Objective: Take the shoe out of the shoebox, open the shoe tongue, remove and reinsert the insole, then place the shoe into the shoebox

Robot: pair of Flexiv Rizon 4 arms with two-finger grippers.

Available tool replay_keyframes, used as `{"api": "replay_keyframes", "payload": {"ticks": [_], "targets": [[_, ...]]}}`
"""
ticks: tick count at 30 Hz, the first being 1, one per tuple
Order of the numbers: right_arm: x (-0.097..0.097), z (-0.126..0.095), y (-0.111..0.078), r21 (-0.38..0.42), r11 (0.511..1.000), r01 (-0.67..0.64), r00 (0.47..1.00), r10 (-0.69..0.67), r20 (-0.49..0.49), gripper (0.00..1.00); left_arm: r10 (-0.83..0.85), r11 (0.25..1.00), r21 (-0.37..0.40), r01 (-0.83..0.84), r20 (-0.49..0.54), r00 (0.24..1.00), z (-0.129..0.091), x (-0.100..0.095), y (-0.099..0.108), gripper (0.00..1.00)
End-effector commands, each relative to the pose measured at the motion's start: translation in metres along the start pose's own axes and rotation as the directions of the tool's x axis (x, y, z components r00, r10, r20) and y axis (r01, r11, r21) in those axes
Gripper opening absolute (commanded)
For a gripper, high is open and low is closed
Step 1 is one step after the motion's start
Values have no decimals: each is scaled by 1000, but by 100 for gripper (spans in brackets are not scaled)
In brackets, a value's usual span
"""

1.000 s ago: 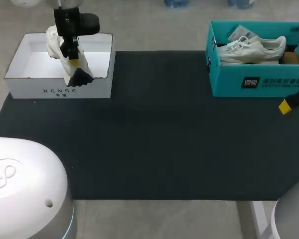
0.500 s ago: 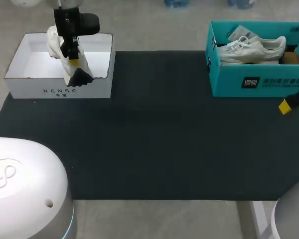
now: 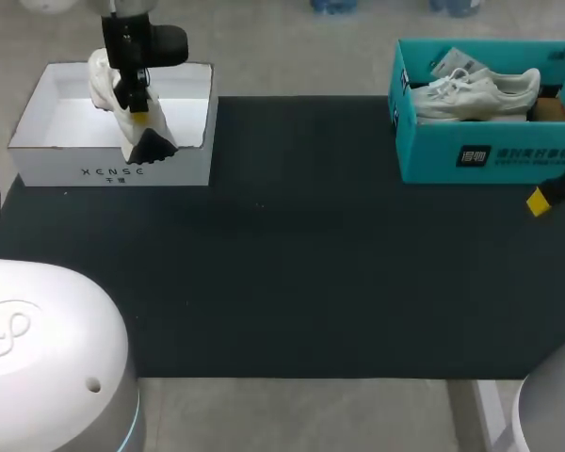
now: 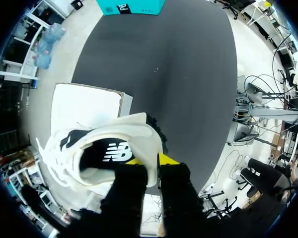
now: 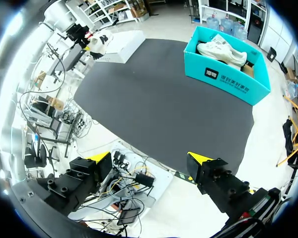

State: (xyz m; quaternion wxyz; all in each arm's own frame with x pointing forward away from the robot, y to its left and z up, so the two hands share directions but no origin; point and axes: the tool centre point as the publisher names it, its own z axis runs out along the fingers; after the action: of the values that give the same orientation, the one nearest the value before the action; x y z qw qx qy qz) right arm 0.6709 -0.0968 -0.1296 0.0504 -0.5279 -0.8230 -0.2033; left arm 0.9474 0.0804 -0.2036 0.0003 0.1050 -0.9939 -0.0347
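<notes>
The desk (image 3: 301, 273) has a black top. At its 2 o'clock corner stands an open teal box (image 3: 490, 162). In it lies a pale laced sneaker (image 3: 476, 92), with a paper tag (image 3: 449, 62) at the sneaker's 11 o'clock and a brown object (image 3: 549, 109) at its 3 o'clock.

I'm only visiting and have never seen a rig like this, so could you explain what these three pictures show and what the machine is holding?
This is a robot with two arms working at a table covered by a dark mat. The ordinary picture looks down from above and behind the robot. The two round ones come from a camera on each wrist. The left gripper pinches the rim of a white shoe, holding it over a white shoebox. The right gripper is open and holds nothing. It hangs near a teal shoebox, which contains another pale shoe.
</notes>
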Motion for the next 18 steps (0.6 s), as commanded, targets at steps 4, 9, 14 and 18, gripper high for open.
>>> {"api": "replay_keyframes", "payload": {"ticks": [4, 9, 14, 18], "targets": [[-1, 1, 2, 4, 1000, 0, 1000, 0, -1, 100, 170, 985, 25, -170, 5, 985, -6, -19, 33, 0], [-1, 1, 2, 4, 1000, 0, 1000, 0, -1, 100, 320, 947, 18, -320, 35, 947, -11, -46, 60, 0], [-1, 1, 2, 4, 1000, 0, 1000, 0, -1, 100, 477, 876, 57, -479, 44, 878, -19, -70, 82, 0], [-1, 1, 2, 4, 1000, 0, 1000, 0, -1, 100, 654, 753, 38, -657, 63, 753, -20, -83, 98, 0]]}}
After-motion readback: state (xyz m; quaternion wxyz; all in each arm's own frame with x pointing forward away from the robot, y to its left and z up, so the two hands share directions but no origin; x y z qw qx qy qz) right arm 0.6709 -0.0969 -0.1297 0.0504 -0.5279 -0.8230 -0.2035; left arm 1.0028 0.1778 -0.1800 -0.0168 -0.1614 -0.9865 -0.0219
